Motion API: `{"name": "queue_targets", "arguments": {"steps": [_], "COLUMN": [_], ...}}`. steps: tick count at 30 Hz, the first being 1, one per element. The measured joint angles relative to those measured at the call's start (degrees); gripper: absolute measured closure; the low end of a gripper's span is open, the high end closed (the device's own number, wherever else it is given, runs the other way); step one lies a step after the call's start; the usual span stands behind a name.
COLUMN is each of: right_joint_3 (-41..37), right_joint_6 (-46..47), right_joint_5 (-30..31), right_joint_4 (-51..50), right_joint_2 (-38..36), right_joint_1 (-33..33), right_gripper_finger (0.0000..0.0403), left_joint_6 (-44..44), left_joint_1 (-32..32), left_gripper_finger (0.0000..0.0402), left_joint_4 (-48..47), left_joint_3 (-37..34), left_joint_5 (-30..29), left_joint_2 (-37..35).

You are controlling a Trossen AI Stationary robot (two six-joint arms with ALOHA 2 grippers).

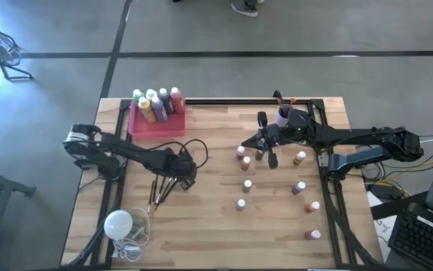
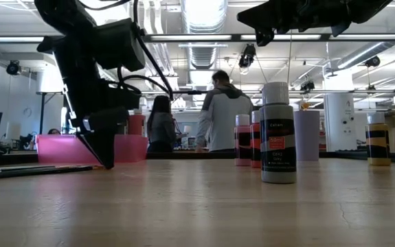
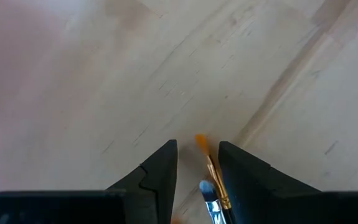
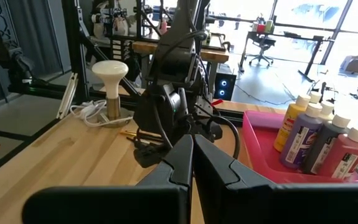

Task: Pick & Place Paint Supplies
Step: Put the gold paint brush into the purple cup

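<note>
Your left gripper [image 3: 197, 163] is down at the table with its fingers part-open around the paintbrushes [image 3: 211, 180] — you're mid-pick. Close, then lift and carry to the pink tray [image 1: 156, 124] beyond — the right gripper [image 1: 270, 147], pinched together, waits well apart.

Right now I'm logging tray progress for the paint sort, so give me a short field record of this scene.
pink tray: back left of the table, holding the large paint bottles
small paint bottles: standing loose on the right half of the table
paintbrushes: on the wood, bristle ends between the left tool's fingers
left tool: lowered over the brushes, partly open
right tool: shut, raised above the small bottles
</note>
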Motion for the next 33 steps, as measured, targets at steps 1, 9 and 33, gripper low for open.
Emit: {"name": "queue_targets", "arguments": {"steps": [1, 9, 33], "right_joint_3": [0.0, 0.0, 0.0], "right_joint_6": [0.0, -0.01, -0.02], "right_joint_5": [0.0, 0.0, -0.02], "right_joint_4": [0.0, 0.0, -0.04], "right_joint_2": [0.0, 0.0, 0.0], "right_joint_1": [0.0, 0.0, 0.0], "right_gripper_finger": [0.0394, 0.0394, 0.0394], "left_joint_6": [0.0, 0.83, 4.3], "left_joint_1": [0.0, 0.0, 0.0], "left_gripper_finger": [0.0274, 0.0289, 0.0398], "left_joint_4": [0.39, 1.07, 14.35], "left_joint_3": [-0.19, -0.36, -0.3], "left_joint_5": [0.0, 0.1, 7.87], "left_joint_2": [0.0, -0.02, 0.11]}}
